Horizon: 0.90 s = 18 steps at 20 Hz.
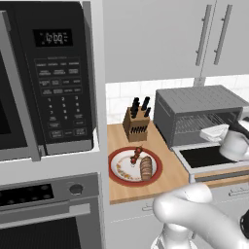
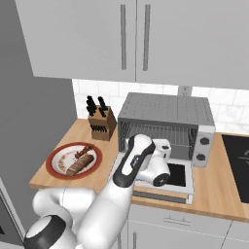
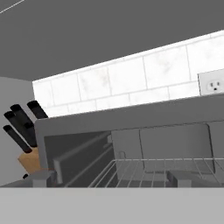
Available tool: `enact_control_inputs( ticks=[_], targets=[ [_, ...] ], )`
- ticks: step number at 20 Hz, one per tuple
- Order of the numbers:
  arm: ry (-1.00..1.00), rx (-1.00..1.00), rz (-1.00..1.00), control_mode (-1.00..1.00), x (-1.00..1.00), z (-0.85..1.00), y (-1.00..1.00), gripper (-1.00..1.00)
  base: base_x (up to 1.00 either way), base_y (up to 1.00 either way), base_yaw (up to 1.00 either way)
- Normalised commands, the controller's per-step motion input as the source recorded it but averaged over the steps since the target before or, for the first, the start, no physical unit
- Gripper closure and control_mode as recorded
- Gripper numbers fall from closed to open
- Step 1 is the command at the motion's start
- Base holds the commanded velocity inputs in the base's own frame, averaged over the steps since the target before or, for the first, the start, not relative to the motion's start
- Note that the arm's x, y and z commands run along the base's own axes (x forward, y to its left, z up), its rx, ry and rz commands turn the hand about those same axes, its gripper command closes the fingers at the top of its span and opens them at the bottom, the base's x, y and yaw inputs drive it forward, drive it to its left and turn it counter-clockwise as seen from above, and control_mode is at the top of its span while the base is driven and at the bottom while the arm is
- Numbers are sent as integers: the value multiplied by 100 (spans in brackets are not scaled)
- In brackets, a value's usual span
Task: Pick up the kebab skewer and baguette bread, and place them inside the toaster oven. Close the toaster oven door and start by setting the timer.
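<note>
On the wooden counter [image 1: 168, 182], toaster oven [image 1: 194, 104] taken as landmark. Its door [image 2: 177, 176] is dropped flat toward the front, dark glass facing up; wire rack [image 3: 153, 170] visible inside the cavity. Knobs on its right side in the right base view.

Gripper [image 3: 111, 178] sits at the oven mouth, just above the lowered door, facing in at the rack. Jaws spread wide, nothing between them; finger tips [image 3: 41, 177] low in the hand view.

Left of the oven, apart from it: a red-rimmed plate [image 1: 119, 156]. On it the baguette bread [image 1: 146, 168] and, touching or just beside it on the side away from the oven, the kebab skewer [image 1: 135, 155]. Neither is in the oven.

Knife block [image 1: 135, 122] stands behind the plate, near the oven's left wall. Microwave [image 1: 48, 73] well left of the oven.
</note>
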Motion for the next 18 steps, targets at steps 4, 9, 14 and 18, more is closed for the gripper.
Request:
enact_control_inputs(
  ticks=[4,9,14,18],
  targets=[
    [0,0,1,-100,28,-7,0,-100,0,0,0],
    [0,-1,1,-100,19,-27,0,-100,0,0,0],
    [0,-1,3,-100,29,-21,-5,-100,0,0,0],
    [0,-2,6,-100,29,-22,-9,-100,0,0,0]
  ],
)
